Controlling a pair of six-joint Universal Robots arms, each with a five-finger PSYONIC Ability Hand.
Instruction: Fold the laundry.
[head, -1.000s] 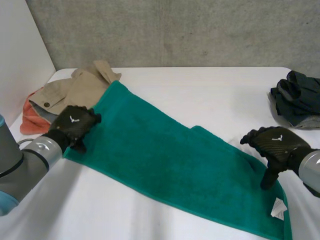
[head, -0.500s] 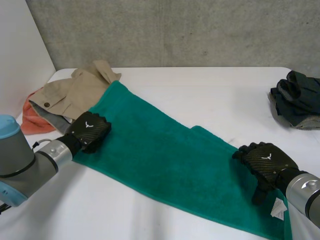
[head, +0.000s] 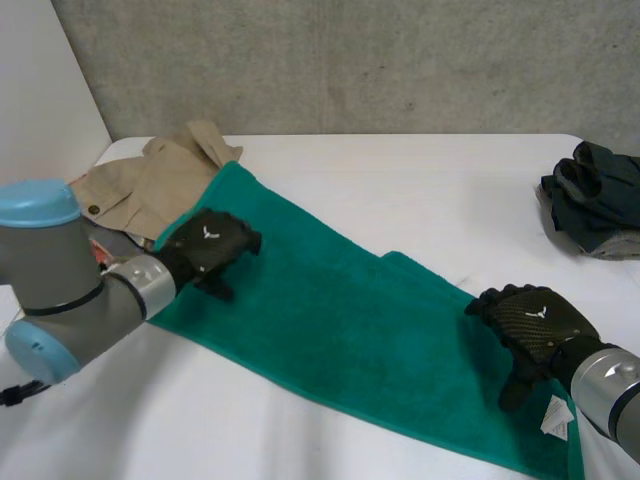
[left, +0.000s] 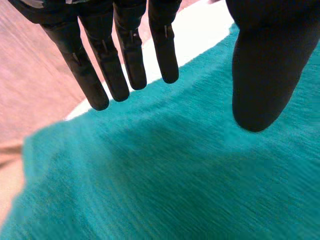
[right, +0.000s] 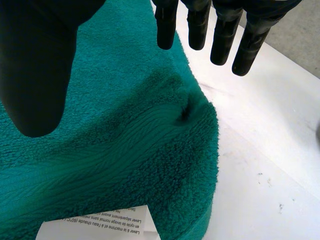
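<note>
A teal towel (head: 340, 320) lies folded in a long diagonal strip on the white table (head: 420, 190). My left hand (head: 208, 248) hovers over the towel's far left end, fingers (left: 125, 60) straight and thumb apart, holding nothing. The towel (left: 170, 180) spreads under its palm. My right hand (head: 530, 325) is over the towel's near right end, fingers (right: 220, 35) straight and spread, nothing held. Below its palm the towel (right: 125, 145) shows a thick folded edge and a white care label (right: 100, 227), which also shows as a label (head: 556, 417) beside the right hand.
A beige garment (head: 150, 180) with an orange cloth (head: 100, 255) beneath it lies at the far left, touching the towel's end. A dark pile of clothes (head: 595, 200) sits at the right edge. Bare table runs along the front and the far middle.
My left hand moved right and farther onto the towel's left end, and its fingers straightened out. My right hand came in toward the towel's near right end, then held still.
</note>
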